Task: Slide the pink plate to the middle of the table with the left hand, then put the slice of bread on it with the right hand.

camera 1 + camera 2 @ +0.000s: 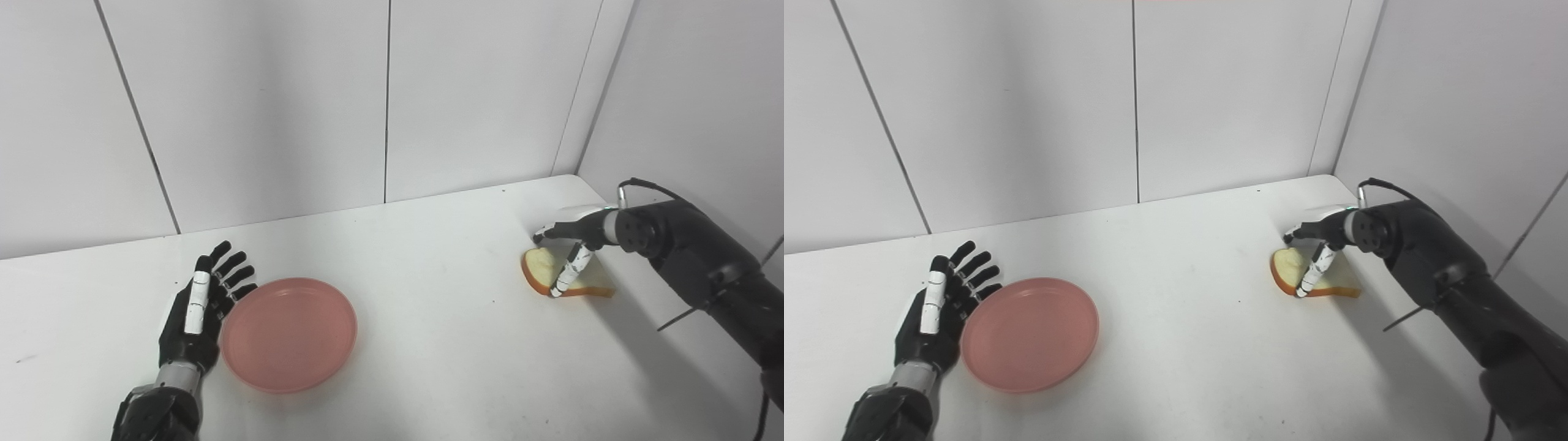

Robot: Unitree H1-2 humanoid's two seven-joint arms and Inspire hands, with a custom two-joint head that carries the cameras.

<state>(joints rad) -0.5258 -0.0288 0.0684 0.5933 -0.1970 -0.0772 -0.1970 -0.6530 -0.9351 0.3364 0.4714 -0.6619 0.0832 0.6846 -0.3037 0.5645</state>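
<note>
Just right of your left hand (195, 312), the pink plate (289, 334) lies flat on the smooth white table (429, 343), a round, shallow, matte dish whose rim touches the edge of the palm. That hand is spread wide, fingers straight, holding nothing. Under your right hand (569, 248), the slice of bread (542, 266) sits tilted, pale crumb and orange-brown crust, not yet pinched between thumb and fingers.
</note>
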